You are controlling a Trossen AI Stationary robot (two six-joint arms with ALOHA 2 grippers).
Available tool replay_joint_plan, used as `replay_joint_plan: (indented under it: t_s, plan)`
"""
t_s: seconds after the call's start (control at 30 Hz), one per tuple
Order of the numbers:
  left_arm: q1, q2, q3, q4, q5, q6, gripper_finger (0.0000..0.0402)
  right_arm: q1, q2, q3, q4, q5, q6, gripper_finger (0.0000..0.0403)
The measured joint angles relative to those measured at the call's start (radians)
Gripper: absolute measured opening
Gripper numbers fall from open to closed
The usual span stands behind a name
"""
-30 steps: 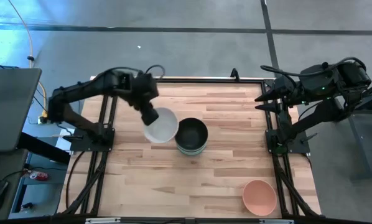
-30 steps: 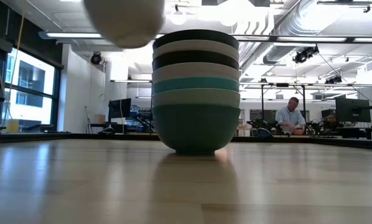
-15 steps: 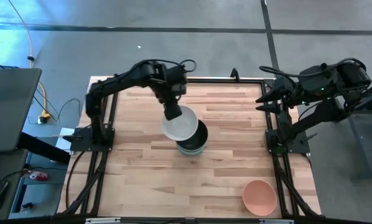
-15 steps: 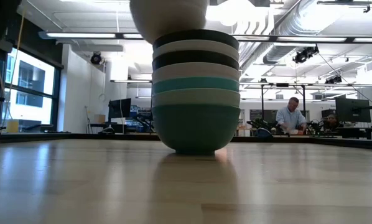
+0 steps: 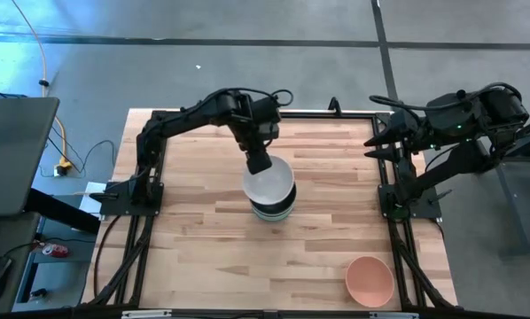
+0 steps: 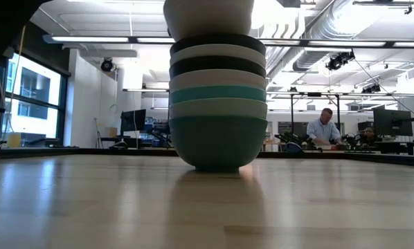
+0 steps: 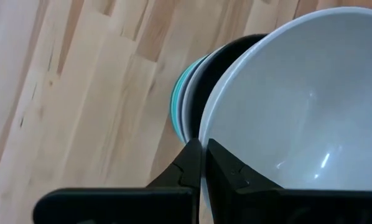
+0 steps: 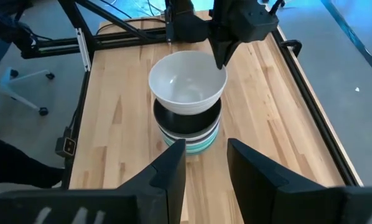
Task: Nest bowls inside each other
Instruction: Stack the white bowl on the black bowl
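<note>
A stack of nested bowls (image 5: pixel 272 209) stands mid-table: teal at the bottom, then mint, teal, white, black, white, black (image 6: pixel 217 104). My left gripper (image 5: pixel 259 163) carries a white bowl (image 5: pixel 268 182) just above the stack's top, a little off-centre toward the table's left; in the low view the white bowl (image 6: pixel 208 17) hangs over the black top rim. A salmon-pink bowl (image 5: pixel 370 278) sits alone near the table's near right corner. My right gripper (image 8: pixel 204 165) waits open at the right edge, high above the table. My left gripper pinches the white bowl's rim (image 7: pixel 206 138) on its far-left side, one finger inside the bowl and one outside. The fingers (image 8: pixel 222 59) come from above, pointing down. The bowl is lifted clear, mouth up and roughly level, over the stack.
Bare wooden tabletop (image 5: pixel 203 239) lies all round the stack. Black frame rails (image 5: pixel 150 177) run along the left and right edges. In the low view a person (image 6: pixel 324 129) sits at a desk in the room behind.
My left gripper has carried the white bowl toward the table's right, from beside the stack's left to over its top. The stack and the pink bowl have stayed put.
</note>
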Motion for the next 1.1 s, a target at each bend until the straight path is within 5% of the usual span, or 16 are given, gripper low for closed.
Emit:
replay_joint_plan:
  t_s: [1.1]
  plan:
    - [-0.064, 0.145, 0.000, 0.013, -0.111, 0.003, 0.0000, 0.000, 0.000, 0.000, 0.000, -0.002, 0.004, 0.0110]
